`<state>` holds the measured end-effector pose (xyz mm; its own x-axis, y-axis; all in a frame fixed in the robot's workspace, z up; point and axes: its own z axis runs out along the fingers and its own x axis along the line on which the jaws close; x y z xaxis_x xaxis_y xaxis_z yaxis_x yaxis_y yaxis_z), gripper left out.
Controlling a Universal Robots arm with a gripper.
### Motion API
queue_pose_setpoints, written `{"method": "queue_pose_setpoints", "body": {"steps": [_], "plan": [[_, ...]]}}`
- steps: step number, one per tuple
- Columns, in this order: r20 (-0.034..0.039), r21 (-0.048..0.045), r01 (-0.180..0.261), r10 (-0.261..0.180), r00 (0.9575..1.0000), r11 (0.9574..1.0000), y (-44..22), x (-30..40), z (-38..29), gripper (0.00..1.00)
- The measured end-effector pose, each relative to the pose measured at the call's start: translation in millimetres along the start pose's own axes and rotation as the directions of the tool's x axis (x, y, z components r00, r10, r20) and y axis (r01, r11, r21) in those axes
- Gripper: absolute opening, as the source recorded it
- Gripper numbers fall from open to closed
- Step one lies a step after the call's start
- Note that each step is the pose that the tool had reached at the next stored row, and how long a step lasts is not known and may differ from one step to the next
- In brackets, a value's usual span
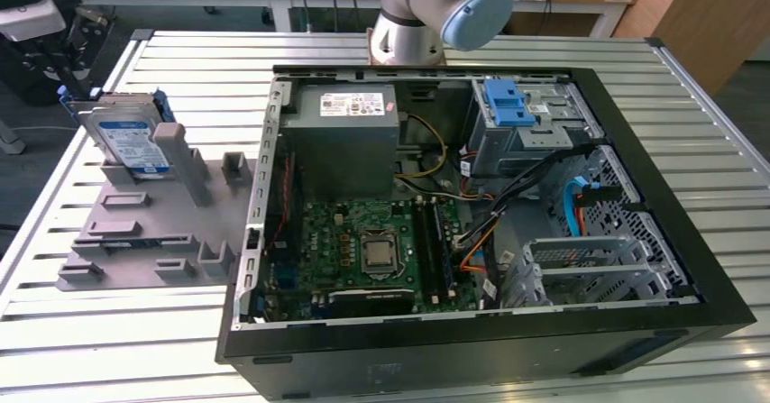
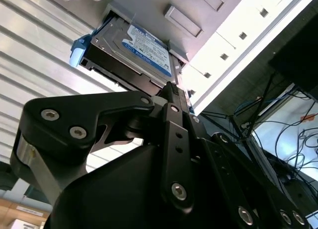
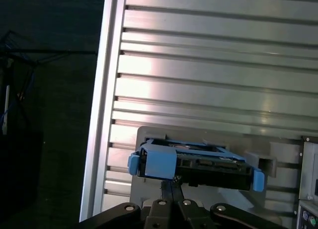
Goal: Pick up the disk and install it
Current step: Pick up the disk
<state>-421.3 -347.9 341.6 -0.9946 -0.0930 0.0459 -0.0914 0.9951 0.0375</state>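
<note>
First wrist view puts the disk point(image 3: 208, 165) just ahead of your end effector point(image 3: 171, 184) — pinched narrow, holding nothing — its long edge lying crosswise.

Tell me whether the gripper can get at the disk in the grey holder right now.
Probably yes: the disk stands on edge in the grey holder, outside the computer case, and the gripper is right beside it with nothing showing between them.
</note>
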Motion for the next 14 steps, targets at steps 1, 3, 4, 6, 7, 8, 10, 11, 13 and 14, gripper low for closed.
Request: {"method": "queue_pose_setpoints", "body": {"steps": [1, 3, 4, 6, 7, 8, 10, 11, 13, 14], "plan": [[-0.0003, 0.0004, 0.007, -0.007, 1.0, 1.0, 0.0, 0.0, 0.0, 0.11], [-0.0008, 0.001, 0.021, -0.021, 0.9998, 0.9998, 0.0, 0.0, 0.0, 0.11], [-0.0011, 0.0012, 0.027, -0.027, 0.9996, 0.9996, 0.0, 0.0, 0.0, 0.11], [-0.0016, 0.0019, 0.041, -0.041, 0.9992, 0.9992, 0.0, 0.0, 0.0, 0.11], [-0.0019, 0.0022, 0.048, -0.048, 0.9988, 0.9988, 0.0, 0.0, 0.0, 0.11], [-0.0022, 0.0025, 0.055, -0.055, 0.9985, 0.9985, 0.0, 0.0, 0.0, 0.11], [-0.0028, 0.0031, 0.068, -0.068, 0.9977, 0.9977, 0.0, 0.0, 0.0, 0.11], [-0.0029, 0.0034, 0.075, -0.075, 0.9972, 0.9972, 0.0, 0.0, 0.0, 0.11], [-0.0035, 0.004, 0.089, -0.089, 0.9961, 0.9961, 0.0, 0.0, 0.0, 0.11], [-0.0038, 0.0043, 0.096, -0.096, 0.9954, 0.9954, 0.0, 0.0, 0.0, 0.11]]}}
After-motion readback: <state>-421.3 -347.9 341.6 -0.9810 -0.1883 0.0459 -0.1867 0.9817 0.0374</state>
